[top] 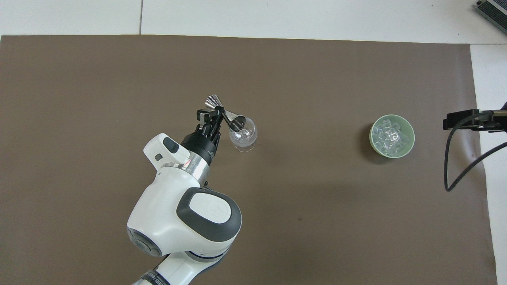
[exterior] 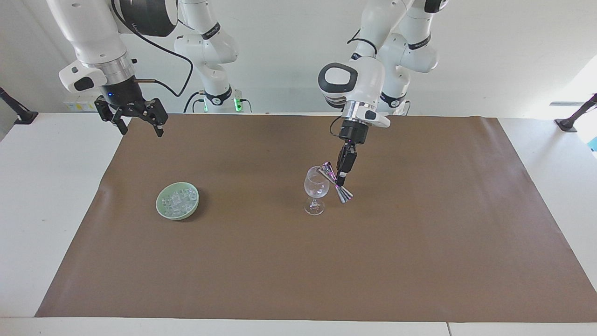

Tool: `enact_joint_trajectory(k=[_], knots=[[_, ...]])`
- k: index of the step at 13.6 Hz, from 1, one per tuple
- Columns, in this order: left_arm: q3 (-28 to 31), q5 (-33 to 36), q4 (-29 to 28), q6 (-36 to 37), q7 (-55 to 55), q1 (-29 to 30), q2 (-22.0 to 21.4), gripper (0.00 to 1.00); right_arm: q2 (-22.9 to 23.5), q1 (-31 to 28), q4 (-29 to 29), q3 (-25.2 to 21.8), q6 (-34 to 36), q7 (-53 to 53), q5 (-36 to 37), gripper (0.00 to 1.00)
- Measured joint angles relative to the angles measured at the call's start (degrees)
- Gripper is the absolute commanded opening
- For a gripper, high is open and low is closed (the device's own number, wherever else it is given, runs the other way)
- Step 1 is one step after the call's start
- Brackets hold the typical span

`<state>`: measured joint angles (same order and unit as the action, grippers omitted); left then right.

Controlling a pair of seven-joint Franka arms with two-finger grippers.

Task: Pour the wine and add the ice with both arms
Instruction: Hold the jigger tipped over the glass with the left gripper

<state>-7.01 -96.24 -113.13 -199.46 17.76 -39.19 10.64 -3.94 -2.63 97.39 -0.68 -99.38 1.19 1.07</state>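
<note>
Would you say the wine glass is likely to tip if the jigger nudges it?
Probably: the wine glass stands on a thin stem and small foot, so its bowl sits high. The tilted jigger in the left gripper meets its rim, where a push gets leverage. Clear and thin-looking, it seems fragile.

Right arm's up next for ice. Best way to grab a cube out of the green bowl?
Probably straight down from above. The ice lies heaped in the open-topped green bowl, whose rim blocks any side approach. Pick a cube on top of the pile and pinch two flat faces. The right gripper is open, waiting over the table edge toward the right arm's end.
</note>
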Motion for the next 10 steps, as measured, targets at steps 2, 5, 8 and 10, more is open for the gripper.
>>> enact_joint_trajectory(k=[2, 5, 8, 10], knots=[[0.0, 0.28, 0.0, 0.0, -1.09, -0.01, 0.0, 0.0, 0.0, 0.0, 0.0, 0.0, -0.03, 0.0, 0.0, 1.0], [0.0, 0.33, 0.07, 0.0, -3.41, -0.05, 0.0, 0.0, -0.01, 0.0, 0.0, 0.0, -0.04, 0.0, 0.0, 1.0], [0.0, 0.34, 0.19, 0.0, -6.37, -0.07, 0.0, 0.0, -0.01, 0.0, 0.0, 0.0, -0.1, 0.0, 0.0, 1.0], [0.0, 0.35, 0.23, 0.0, -7.96, -0.08, 0.0, 0.0, -0.01, 0.0, 0.01, 0.0, -0.55, 0.0, 0.0, 1.0]])
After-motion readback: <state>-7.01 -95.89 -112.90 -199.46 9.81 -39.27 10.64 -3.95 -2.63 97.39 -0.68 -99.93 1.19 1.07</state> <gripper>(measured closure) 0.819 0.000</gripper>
